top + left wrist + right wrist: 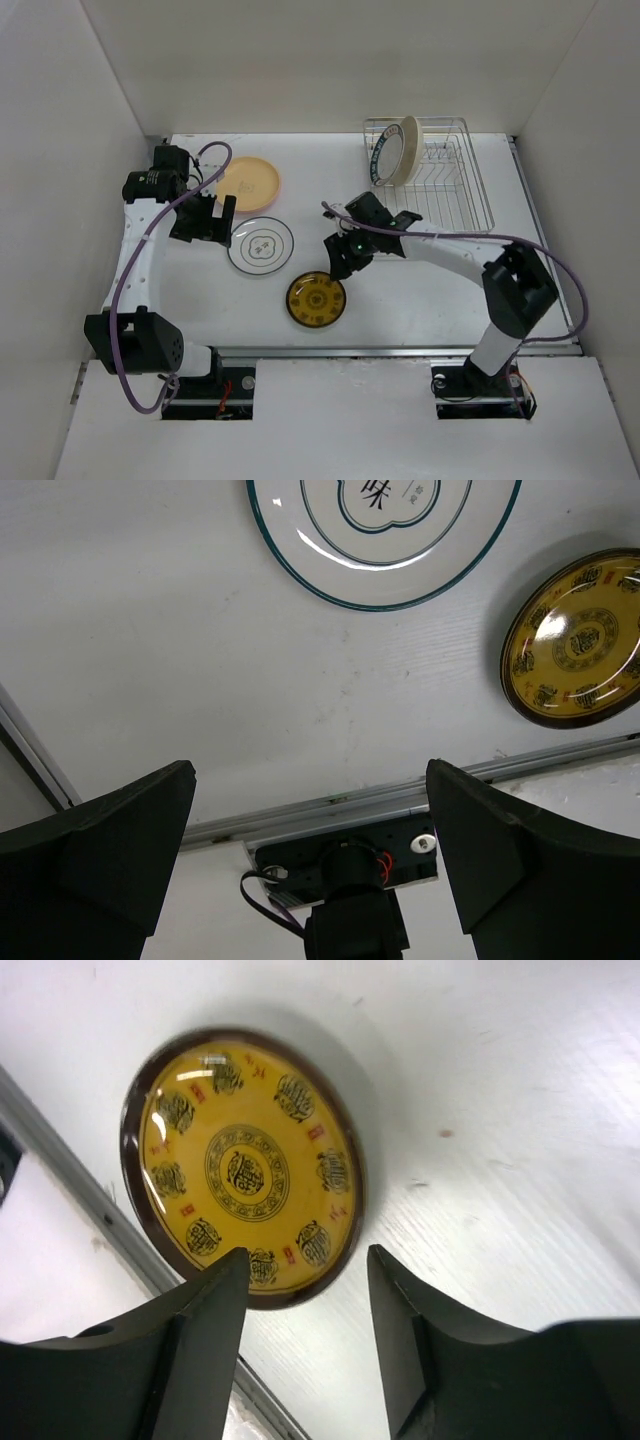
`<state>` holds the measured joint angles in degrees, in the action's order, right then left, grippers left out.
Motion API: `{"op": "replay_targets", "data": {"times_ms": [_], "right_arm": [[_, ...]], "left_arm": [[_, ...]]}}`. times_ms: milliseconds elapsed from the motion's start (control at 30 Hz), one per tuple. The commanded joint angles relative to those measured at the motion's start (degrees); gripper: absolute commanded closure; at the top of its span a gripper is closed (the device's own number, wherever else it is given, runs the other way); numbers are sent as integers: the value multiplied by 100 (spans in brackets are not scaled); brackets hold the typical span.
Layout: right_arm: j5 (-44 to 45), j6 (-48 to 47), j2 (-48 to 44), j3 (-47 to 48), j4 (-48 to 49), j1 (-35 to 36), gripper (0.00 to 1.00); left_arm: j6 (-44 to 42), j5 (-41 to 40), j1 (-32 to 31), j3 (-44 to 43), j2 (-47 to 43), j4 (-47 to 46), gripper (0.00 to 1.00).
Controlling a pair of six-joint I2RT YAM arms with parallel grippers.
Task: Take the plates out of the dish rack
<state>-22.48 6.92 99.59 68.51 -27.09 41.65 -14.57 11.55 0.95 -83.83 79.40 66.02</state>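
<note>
Three plates (261,245) lay out, the mustard plate (245,1165) just under the right gripper's (307,1260) parted, empty jaws. More plates (395,152) stood in the dish rack (455,190), well beyond it.

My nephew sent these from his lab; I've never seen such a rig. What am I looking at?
Two robot arms are bolted to a white table, each ending in a two-finger gripper. The wide picture looks down from above and behind them; the other two come from wrist cameras, so the dark shapes at the bottom are the arm's own fingers. Three plates lie flat: a pale orange plate, a white ringed plate and a mustard patterned plate. Other plates stand in the wire dish rack. The left gripper is open and empty; the right gripper hangs over the mustard plate's rim, jaws apart, holding nothing.
</note>
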Motion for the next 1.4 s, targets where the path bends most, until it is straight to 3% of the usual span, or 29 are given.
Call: {"op": "replay_targets", "data": {"times_ms": [0, 133, 300, 333, 467, 700, 1000, 1167, 1367], "right_arm": [[979, 213, -800, 338, -42, 10, 43], [2052, 520, -1397, 557, -156, 10, 40], [3730, 1170, -2127, 664, -261, 10, 29], [4325, 1267, -2215, 664, -262, -42, 27], [5165, 1593, -2409, 900, -375, -567, 24], [5166, 1672, -1909, 1786, -376, -1754, 21], [4455, 1620, -547, 3167, -297, -2696, 21], [4217, 1620, 25, 3651, -349, -2926, 21], [4164, 1620, 148, 3442, -121, -2926, 21]], "left_arm": [[-90, -13, -7, 60, -196, 60, 0], [-90, -13, -7, 60, -196, 60, 0], [-90, -13, -7, 113, -249, 60, 0], [-90, -13, -7, 113, -249, 60, 0], [-90, 40, -7, 165, -249, 7, 0], [-90, 40, -7, 270, -249, 7, 0], [-90, 40, -7, 271, -196, 7, 0], [-143, 40, -7, 271, -83, 7, 0], [-143, 40, -7, 157, 102, 7, 0]]}}
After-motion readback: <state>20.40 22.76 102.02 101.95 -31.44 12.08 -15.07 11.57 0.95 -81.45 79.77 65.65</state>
